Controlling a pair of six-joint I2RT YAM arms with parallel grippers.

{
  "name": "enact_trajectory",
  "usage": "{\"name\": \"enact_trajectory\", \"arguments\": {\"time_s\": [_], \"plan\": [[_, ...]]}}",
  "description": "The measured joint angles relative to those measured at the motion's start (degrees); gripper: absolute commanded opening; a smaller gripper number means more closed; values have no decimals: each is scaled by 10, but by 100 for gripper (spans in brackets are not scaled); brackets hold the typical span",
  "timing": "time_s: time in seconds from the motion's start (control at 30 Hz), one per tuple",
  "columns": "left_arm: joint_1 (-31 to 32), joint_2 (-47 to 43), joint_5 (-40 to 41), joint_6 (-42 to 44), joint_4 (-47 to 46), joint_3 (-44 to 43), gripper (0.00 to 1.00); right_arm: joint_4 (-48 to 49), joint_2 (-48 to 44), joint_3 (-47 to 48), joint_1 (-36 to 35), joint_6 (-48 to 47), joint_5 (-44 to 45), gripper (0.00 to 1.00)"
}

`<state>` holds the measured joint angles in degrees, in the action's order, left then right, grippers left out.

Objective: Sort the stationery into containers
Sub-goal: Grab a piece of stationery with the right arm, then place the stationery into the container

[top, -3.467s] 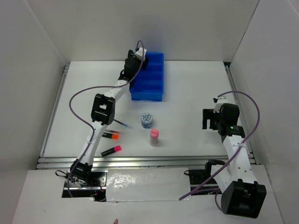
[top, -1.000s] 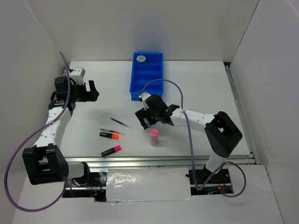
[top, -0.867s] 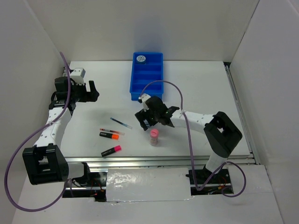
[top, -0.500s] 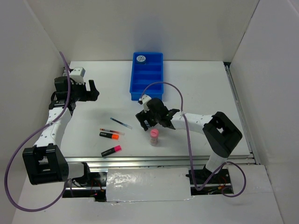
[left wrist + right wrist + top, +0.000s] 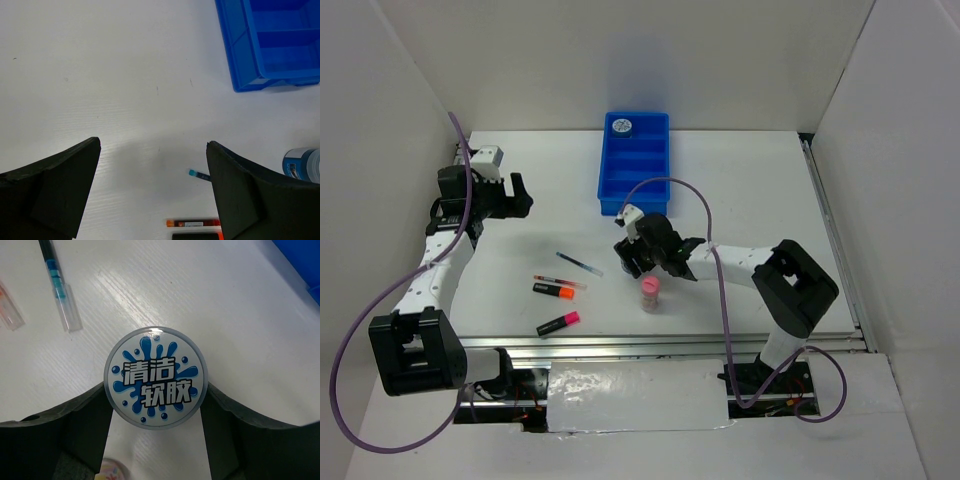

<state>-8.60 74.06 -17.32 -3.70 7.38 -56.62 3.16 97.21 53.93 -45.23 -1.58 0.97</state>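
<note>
My right hand pinches the roll; I fear it slipping, or knocking the pink cylinder nearby.

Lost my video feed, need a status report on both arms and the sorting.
Right gripper straddling blue-and-white roll, fingers at its sides, grip unconfirmed. Left gripper open, empty, parked left. One roll in blue tray's far compartment. Pink cylinder stands close by.

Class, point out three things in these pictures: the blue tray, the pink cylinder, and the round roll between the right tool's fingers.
blue tray (image 5: 636, 207), top external view, near rim.
pink cylinder (image 5: 650, 292), top external view, its top.
round roll (image 5: 155, 377), right wrist view, centre of its printed face.
</note>
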Motion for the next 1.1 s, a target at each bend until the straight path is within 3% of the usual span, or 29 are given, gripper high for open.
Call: {"name": "enact_trajectory", "arguments": {"time_s": [0.17, 0.33, 0.5, 0.87, 1.1], "plan": [[2, 0, 0, 1, -2, 1, 99, 2, 0, 1, 3, -38, -15, 39], [5, 0, 0, 3, -2, 1, 99, -2, 12, 17, 9, -67, -40, 16], [9, 0, 0, 3, -2, 1, 99, -31, 16, 53, 12, -75, -64, 4], [21, 0, 0, 3, -12, 7, 99, -177, -14, 206, 42, -92, -160, 0], [24, 0, -2, -9, -17, 7, 99, -225, 25, 417, 134, -54, -154, 0]]}}
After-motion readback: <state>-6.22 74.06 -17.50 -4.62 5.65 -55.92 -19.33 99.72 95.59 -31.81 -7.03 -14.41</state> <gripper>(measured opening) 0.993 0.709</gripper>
